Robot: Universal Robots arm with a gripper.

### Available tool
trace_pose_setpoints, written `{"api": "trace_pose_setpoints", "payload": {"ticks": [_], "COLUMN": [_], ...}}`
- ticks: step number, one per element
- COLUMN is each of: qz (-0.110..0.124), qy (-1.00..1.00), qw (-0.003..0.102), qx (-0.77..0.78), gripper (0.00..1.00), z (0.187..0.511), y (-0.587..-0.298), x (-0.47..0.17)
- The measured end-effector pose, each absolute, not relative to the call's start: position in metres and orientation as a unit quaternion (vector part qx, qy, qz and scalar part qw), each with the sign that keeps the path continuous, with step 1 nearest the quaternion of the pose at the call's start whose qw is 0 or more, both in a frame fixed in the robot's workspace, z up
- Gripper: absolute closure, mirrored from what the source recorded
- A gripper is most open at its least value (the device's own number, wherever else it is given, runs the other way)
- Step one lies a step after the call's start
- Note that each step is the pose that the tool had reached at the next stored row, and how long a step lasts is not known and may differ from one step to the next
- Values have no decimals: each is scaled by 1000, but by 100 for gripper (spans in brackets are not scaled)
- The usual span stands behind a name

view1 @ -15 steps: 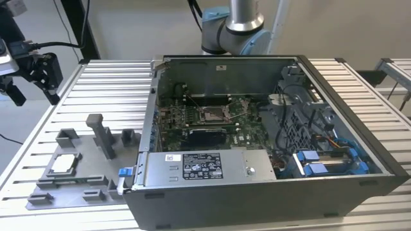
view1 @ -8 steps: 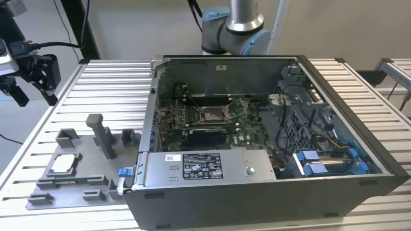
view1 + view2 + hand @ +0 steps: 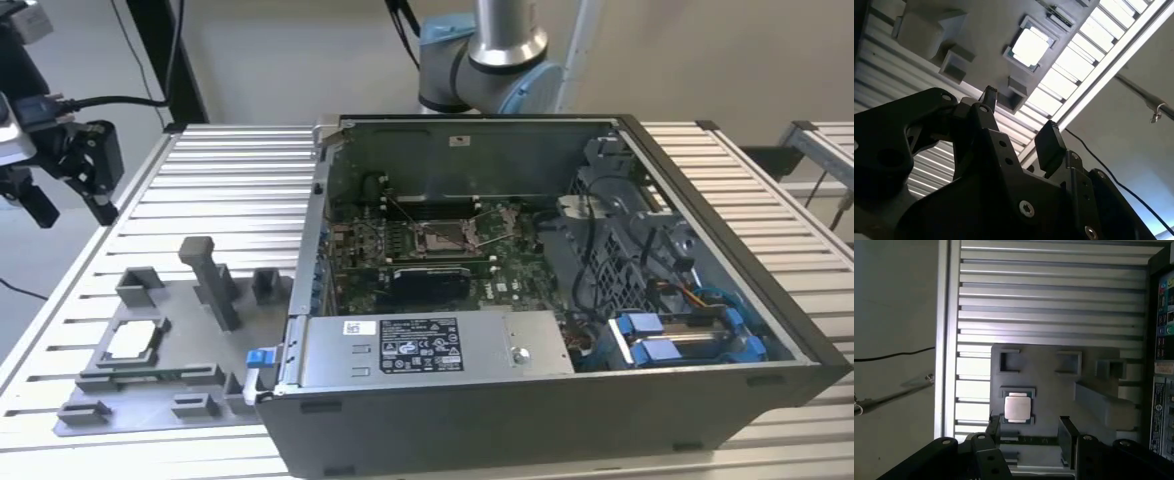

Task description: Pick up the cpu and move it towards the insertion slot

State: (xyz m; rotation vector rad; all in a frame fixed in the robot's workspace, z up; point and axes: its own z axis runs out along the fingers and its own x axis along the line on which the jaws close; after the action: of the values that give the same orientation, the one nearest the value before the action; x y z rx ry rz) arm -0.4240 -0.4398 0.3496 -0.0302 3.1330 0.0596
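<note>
Slats of the metal table [image 3: 227, 170] are largely taken up by the open computer case [image 3: 534, 380], laid on its side so that the board can be reached from above. Beside it, at the exterior view's left, the grey tray [image 3: 180, 350] is set. The gripper [image 3: 1029, 432] is held above that tray, jaws spread wide and empty. The insertion slot [image 3: 441, 236] is seen mid-board, well apart. The cpu [image 3: 1017, 407] is seated flat in a tray recess, untouched.

Soft, even light fills the exterior view, while in the second wrist view the cpu [image 3: 1029, 47] and the desk [image 3: 1074, 62] slats glare nearly white.
</note>
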Motion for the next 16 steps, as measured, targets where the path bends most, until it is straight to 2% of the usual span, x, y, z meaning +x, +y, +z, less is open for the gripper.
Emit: {"api": "trace_pose_setpoints", "payload": {"ticks": [16], "qz": [19], "qy": [1000], "qw": [3], "qx": [-10], "gripper": [100], "z": [328], "y": [-440], "x": [-427]}}
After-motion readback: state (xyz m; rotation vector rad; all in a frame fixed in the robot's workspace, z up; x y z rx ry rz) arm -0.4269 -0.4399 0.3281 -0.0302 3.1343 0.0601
